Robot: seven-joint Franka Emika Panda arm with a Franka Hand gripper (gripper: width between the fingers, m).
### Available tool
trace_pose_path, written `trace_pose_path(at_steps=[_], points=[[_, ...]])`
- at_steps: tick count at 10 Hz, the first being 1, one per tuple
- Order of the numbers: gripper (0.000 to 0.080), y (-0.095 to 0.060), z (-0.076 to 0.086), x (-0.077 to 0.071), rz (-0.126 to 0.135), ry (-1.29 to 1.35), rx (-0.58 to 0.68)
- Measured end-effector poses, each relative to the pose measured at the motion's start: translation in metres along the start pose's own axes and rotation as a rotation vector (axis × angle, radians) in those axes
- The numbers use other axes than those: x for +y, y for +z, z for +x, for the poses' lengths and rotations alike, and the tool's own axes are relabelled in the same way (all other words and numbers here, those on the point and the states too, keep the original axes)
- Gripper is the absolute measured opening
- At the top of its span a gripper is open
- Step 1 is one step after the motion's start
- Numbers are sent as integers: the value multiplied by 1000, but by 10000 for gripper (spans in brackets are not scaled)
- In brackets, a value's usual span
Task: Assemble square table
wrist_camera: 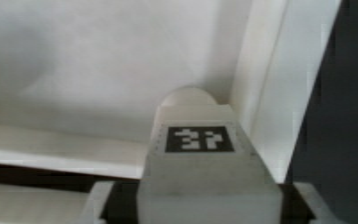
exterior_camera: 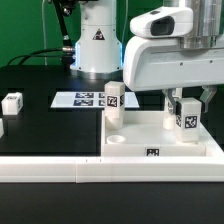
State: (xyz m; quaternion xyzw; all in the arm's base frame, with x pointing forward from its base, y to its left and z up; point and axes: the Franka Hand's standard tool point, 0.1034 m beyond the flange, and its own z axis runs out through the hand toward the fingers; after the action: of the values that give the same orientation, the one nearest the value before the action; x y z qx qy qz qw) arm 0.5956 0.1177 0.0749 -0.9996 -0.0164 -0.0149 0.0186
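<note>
Exterior view: a tagged white leg (exterior_camera: 186,121) is clasped upright by the end effector (exterior_camera: 187,106) at the front corner, on the exterior view's right, of the square table tray (exterior_camera: 150,141). The tray is set on the black tabletop (exterior_camera: 50,125) against the L-shaped border wall (exterior_camera: 60,170). A second leg (exterior_camera: 114,100) is seen standing at the tray's back left corner.

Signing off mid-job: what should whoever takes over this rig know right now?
Claw: shut on the held leg, upright at the tabletop corner on the exterior view's right; seating unclear.
Done: standing leg upright in the far corner on the exterior view's left.
Left: loose leg lying on the table; near socket empty.
</note>
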Motion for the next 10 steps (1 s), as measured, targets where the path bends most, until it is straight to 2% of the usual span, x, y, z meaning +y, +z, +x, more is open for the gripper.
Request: trace_pose_path(at_steps=[6, 10], points=[[291, 2, -3, 0, 38, 655, 29], [291, 2, -3, -1, 43, 999, 14]])
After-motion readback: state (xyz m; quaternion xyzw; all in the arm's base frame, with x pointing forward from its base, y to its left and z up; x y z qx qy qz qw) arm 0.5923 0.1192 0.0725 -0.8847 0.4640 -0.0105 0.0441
